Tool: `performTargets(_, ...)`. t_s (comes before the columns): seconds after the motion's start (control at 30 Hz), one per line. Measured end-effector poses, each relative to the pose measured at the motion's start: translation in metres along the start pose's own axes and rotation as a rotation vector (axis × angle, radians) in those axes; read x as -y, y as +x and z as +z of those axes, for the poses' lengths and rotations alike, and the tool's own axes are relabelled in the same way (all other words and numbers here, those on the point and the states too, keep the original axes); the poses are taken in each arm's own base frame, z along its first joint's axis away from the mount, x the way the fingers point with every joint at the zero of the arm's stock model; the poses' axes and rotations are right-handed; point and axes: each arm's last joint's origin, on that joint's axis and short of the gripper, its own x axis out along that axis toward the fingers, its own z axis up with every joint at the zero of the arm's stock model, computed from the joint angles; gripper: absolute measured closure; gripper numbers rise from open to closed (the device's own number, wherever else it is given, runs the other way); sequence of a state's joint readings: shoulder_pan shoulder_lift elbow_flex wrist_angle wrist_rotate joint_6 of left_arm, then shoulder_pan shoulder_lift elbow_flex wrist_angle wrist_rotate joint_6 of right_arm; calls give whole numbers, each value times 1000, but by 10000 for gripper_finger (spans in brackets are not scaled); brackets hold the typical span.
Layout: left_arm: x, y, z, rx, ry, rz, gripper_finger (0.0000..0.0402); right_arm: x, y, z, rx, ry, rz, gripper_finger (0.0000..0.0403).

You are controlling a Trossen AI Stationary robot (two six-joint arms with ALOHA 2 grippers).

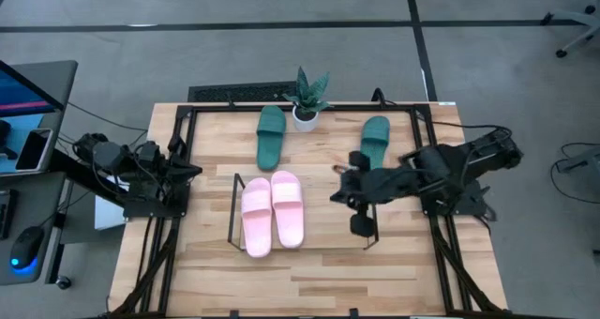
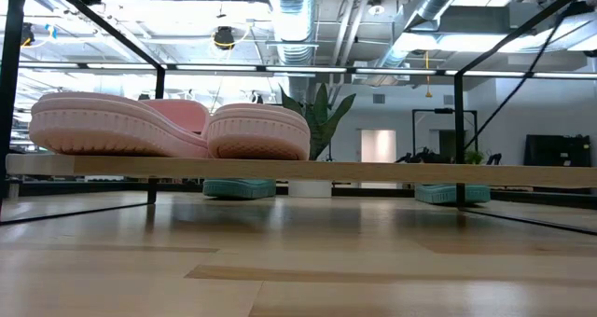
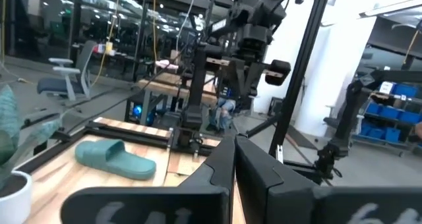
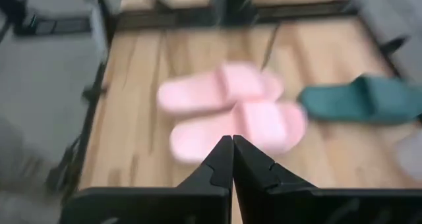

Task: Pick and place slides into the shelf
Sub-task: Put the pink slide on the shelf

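Two pale pink slides (image 1: 257, 217) (image 1: 288, 208) lie side by side, soles down, on the left part of the thin black wire shelf (image 1: 234, 211) at the table's middle. Two dark green slides (image 1: 271, 136) (image 1: 375, 137) lie flat on the table farther back. My right gripper (image 1: 337, 195) hovers to the right of the pink pair, above the shelf's bare part, and is shut on nothing (image 4: 232, 145). At the table's left edge, my left gripper (image 1: 192, 169) is drawn back, also shut and holding nothing (image 3: 235, 151).
A small potted plant (image 1: 307, 100) stands at the far edge between the green slides. A black metal frame (image 1: 178, 141) edges the table on the left and right. Bare wood lies toward the near edge.
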State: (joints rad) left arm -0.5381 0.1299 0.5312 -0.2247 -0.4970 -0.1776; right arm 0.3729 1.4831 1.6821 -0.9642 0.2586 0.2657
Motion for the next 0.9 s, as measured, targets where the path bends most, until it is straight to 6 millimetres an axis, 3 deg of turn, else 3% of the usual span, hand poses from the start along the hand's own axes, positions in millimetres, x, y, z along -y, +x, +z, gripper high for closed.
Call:
performTargets(0.2, 1, 0, -1, -12, -3, -45, 401, -6, 25, 14, -241, 14, 61, 403)
performTargets(0.47, 3, 0, -1, -21, -2, -96, 401, -2, 41, 23, -302, 107, 179, 403)
performTargets(0.7, 4, 0, -1, -25, 24, -132, 401, 35, 46, 24, -355, 141, 153, 403)
performTargets(0.9, 4, 0, -1, -22, 50, -132, 402, 59, 97, 12, -548, 111, 167, 403)
